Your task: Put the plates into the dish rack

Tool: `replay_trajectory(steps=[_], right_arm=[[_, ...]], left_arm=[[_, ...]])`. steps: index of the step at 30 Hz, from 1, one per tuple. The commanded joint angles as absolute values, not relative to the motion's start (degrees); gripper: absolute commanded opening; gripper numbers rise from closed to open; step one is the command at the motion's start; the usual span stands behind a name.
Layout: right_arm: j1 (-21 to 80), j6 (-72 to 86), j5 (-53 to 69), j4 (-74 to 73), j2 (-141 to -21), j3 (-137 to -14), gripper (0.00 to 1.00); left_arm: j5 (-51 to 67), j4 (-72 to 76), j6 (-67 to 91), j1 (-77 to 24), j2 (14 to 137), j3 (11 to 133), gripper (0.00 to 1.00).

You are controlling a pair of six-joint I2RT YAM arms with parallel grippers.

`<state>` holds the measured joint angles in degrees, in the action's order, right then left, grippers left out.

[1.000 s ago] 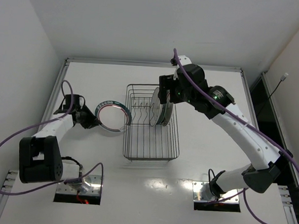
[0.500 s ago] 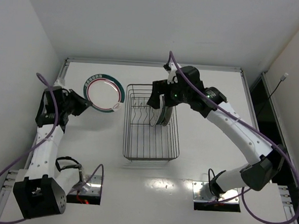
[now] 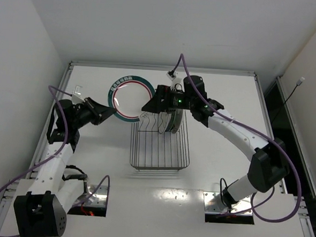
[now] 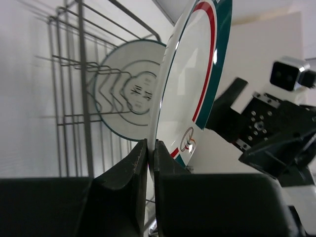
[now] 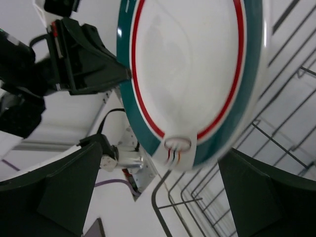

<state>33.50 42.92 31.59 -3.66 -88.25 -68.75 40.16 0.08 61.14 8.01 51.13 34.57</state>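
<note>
On the left, we are pinching the green-rimmed plate [image 3: 130,95] by its rim with the left gripper [image 3: 102,111]. In the left wrist view, its fingers [image 4: 129,170] are pressed together on the thin edge of the plate [image 4: 197,74]. We are holding the plate in the air, tilted up on edge, above the table [image 3: 107,164] and just left of the far end of the dish rack [image 3: 156,148]. The plate's face shows a dark green rim, a red ring and a small logo.

Further right, we are bringing the right gripper [image 3: 148,105] up against the plate's opposite side. In the right wrist view, its fingers [image 5: 64,190] are spread wide, one on each side of the plate [image 5: 192,64], and are not closed on it. We cannot tell whether they touch it.

On the right, the rack is sitting flat on the table. Other plates [image 3: 170,119] are standing on edge among its prongs at the far end, and one of them, marked with rings [image 4: 126,96], is visible behind the wires [image 4: 79,74].
</note>
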Motion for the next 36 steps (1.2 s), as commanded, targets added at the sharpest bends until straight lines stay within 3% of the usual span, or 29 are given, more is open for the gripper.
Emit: replay_trajectory(steps=[1,5,7,8,9,11,12,15,16,23,30,36], right_arm=[[33.13,48.16,35.6,9.23,-89.03,-68.55,1.0],[33.13,50.09,35.6,10.27,-92.28,-69.87,0.98],[33.66,51.76,36.12,12.03,-92.99,-69.35,0.83],[33.66,52.29,36.73,12.65,-92.99,-69.35,0.58],[33.66,52.29,36.74,12.66,-92.99,-69.35,0.4],[33.66,50.9,34.73,8.9,-92.21,-69.35,0.06],[33.66,49.58,32.11,3.22,-90.72,-71.17,0.0],[33.66,43.17,20.25,-8.14,-87.37,-74.87,0.0],[33.66,41.94,16.3,-11.74,-85.28,-77.93,0.0],[38.4,38.15,-20.95,-44.53,-89.28,-97.63,0.0],[44.55,38.84,-35.49,-63.96,-105.9,-113.98,0.0],[46.49,40.69,-41.22,-67.24,-110.82,-115.66,0.0]], left_arm=[[45.18,13.96,68.19,5.1,49.22,34.02,0.0],[45.18,21.52,73.65,0.98,48.6,31.11,0.0],[44.57,20.75,72.35,-2.1,49.13,31.11,0.0],[43.95,20.74,71.81,-2.98,49.83,31.11,0.0],[43.95,19.18,70.41,-4.47,50.44,31.11,0.0],[43.42,15.66,67.43,-5.0,51.15,33.03,0.18],[42.2,10.16,63.24,-5.01,51.15,34.09,0.33],[36.68,-8.33,51.54,-2.56,52.29,41.2,0.61],[30.04,-13.22,48.63,-2.55,52.82,43.66,0.71],[5.31,-34.79,38.94,-2.02,58.89,56.68,0.72],[-0.7,-36.65,38.94,-2.02,58.97,57.3,0.75],[-0.7,-37.7,38.41,-0.88,58.97,57.3,0.76]])
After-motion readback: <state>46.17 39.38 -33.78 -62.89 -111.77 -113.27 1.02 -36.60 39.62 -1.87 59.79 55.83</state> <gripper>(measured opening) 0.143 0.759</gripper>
